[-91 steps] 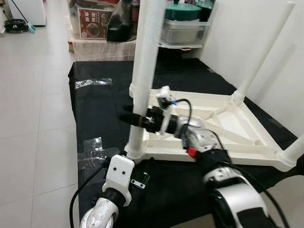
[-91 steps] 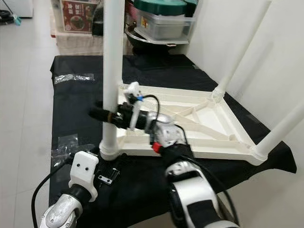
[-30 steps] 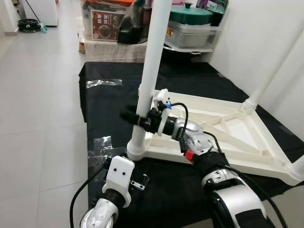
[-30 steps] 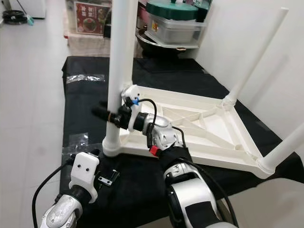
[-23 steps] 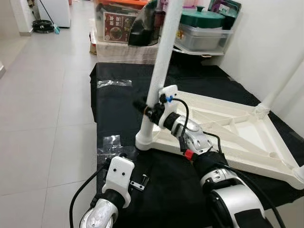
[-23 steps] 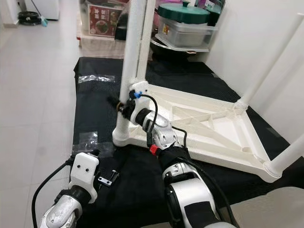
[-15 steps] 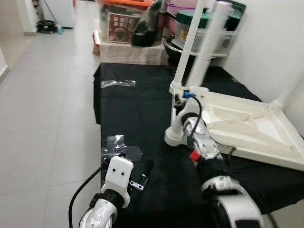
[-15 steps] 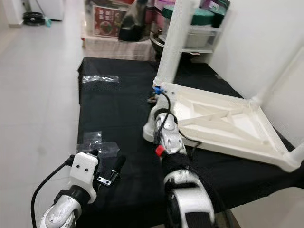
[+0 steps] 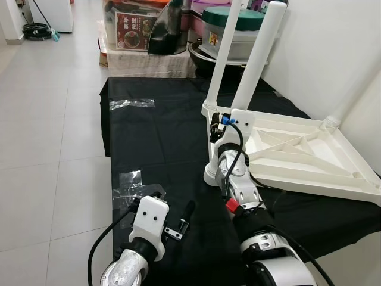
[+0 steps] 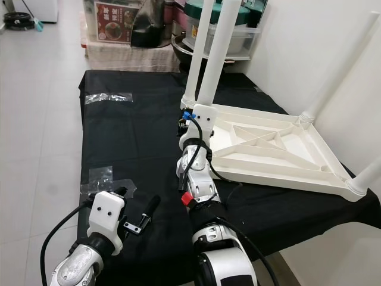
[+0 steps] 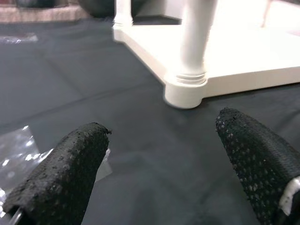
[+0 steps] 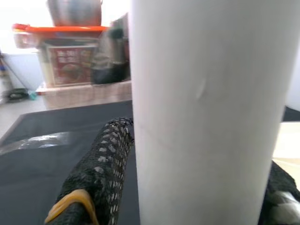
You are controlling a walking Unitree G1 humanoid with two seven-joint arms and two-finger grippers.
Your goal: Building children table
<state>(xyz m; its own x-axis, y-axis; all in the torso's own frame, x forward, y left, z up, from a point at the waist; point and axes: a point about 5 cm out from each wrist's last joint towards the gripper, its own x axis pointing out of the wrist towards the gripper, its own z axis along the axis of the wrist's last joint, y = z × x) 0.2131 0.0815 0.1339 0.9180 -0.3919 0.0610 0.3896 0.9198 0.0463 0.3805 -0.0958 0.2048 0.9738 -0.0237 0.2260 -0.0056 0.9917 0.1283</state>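
Observation:
The white children's table [image 9: 297, 156] lies upside down on a black cloth [image 9: 155, 143], its legs pointing up. My right gripper [image 12: 197, 187] is shut on the nearest leg [image 9: 255, 62] well above its base [image 9: 213, 174]. One black finger [image 12: 105, 168] presses each side of the white tube. My right arm reaches straight ahead, and its wrist mount [image 9: 237, 119] hides the grip in the eye views. My left gripper [image 11: 159, 164] hovers open and holding nothing, low over the cloth in front of that corner. A second leg [image 9: 221, 56] stands at the far-left corner.
Clear plastic wrap lies on the cloth at the far left [image 9: 132, 103] and near left [image 9: 128, 179]. Storage boxes and pots [image 9: 232, 30] crowd the back. A white wall [image 9: 333, 53] runs along the right. Tiled floor [image 9: 47, 131] borders the cloth on the left.
The held leg and its table corner have slid right and a little farther across the cloth, with my right gripper still shut on it. The left gripper has stayed put.

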